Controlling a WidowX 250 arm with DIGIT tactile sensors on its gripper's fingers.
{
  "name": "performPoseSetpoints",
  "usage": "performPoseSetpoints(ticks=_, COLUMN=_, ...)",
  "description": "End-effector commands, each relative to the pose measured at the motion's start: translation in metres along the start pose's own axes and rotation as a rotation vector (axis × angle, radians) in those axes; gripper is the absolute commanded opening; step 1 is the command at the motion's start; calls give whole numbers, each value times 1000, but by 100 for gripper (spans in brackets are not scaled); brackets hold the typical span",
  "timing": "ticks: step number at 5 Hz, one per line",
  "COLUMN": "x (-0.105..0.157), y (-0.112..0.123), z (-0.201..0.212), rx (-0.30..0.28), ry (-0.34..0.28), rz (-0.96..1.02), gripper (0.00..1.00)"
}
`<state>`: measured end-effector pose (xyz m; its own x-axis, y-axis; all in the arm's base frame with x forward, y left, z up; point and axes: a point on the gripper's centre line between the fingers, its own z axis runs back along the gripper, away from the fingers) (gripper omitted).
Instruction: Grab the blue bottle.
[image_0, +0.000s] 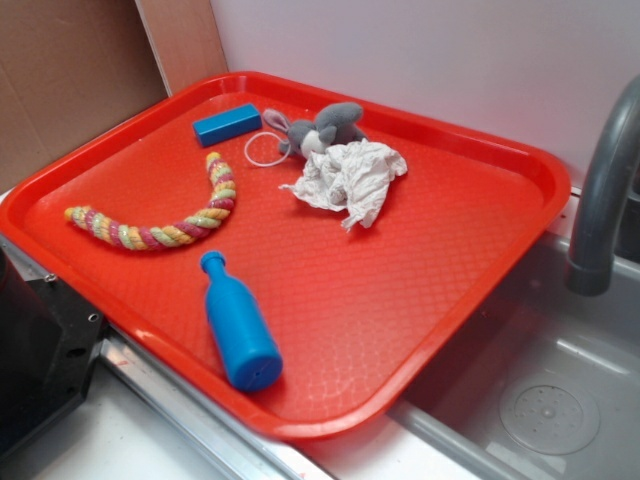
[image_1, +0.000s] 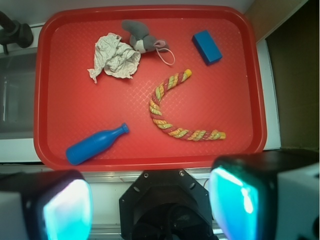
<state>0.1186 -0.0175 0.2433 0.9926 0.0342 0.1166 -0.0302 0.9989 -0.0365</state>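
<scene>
Gripper (image_1: 150, 200) sits high and well back from the tray (image_1: 145, 161), jaws spread wide, nothing between them. Both pads show at the bottom of the wrist view, left pad (image_1: 65, 207) glowing cyan, and they're over the bare counter edge rather than the tray.

Bottle (image_1: 95, 145) lies on its side near the tray's front rim, in the left corner as the wrist camera sees it. Cap points toward the tray middle, flat base toward the corner. Exterior view confirms: bottle (image_0: 238, 323) lies flat, base nearly at the rim, clear of everything else.

Other items are well apart from it: rope (image_1: 176, 116) mid-tray, crumpled paper (image_1: 114, 57) and grey plush (image_1: 141, 38) at the far side, blue block (image_1: 207, 46) in the far corner. Don't confuse the block with the target.

Step, as I read it: pre-approach, no descent started. Next move needs a shift forward and toward the bottle's side, wrist rotated so the jaws straddle the body across its width, then straight down. Risk: round body could roll, and the nearby rim may crowd one finger.
</scene>
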Motion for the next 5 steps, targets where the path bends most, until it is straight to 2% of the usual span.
performPoseSetpoints(ticks=1, x=0, y=0, z=0, rx=0, ry=0, rz=0, gripper=100)
performPoseSetpoints(ticks=2, x=-12, y=-37, z=-46, rx=19, ry=14, rz=250, gripper=100)
performPoseSetpoints(ticks=3, x=-5, y=-61, z=-82, rx=25, ry=-3, rz=500, gripper=100)
performPoseSetpoints(ticks=4, x=0, y=-67, z=-113, rx=-13, ry=68, rz=681, gripper=100)
performPoseSetpoints(ticks=5, x=0, y=-67, z=-113, rx=-13, ry=68, rz=681, gripper=100)
